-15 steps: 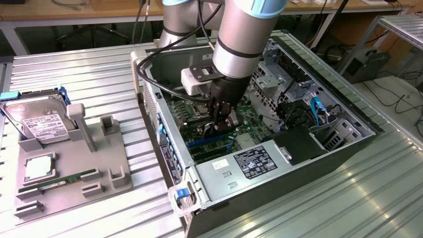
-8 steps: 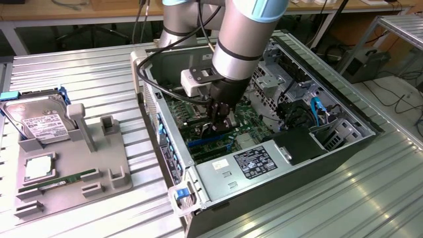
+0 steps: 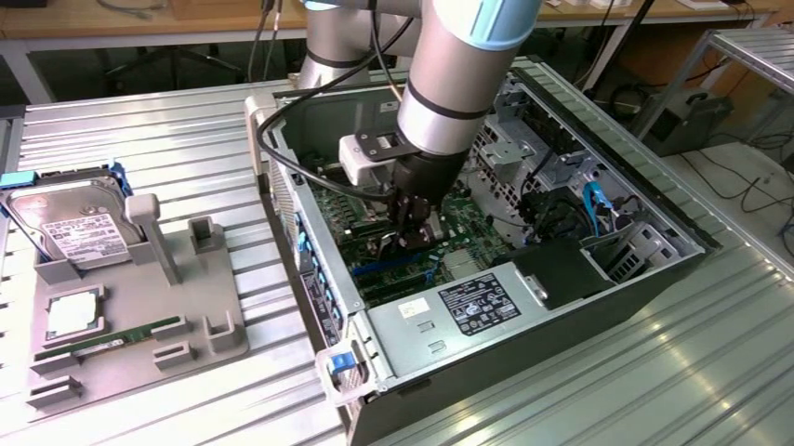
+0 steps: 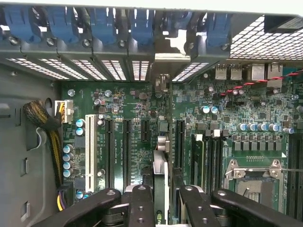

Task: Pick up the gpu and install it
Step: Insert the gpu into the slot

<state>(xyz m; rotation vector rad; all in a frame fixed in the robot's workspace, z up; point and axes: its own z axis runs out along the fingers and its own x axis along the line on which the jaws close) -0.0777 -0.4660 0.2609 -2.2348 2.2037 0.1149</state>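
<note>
Gripper (image 4: 164,196) clamps the gpu (image 4: 161,165) — thin, edge-on, greyish — by the motherboard (image 4: 118,104).

Robotics lab or workshop: ribbed metal workbench (image 3: 657,372) carries an open PC tower (image 3: 527,364) and a grey parts fixture (image 3: 137,327); cabled wooden benches (image 3: 125,14) line the background.

green motherboard (image 4: 123,101) — black gripper (image 4: 163,204), silver-edged gpu (image 4: 161,163)

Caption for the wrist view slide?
Hand holds thin dark gpu card edge-on over green motherboard and its black expansion slots.
</note>
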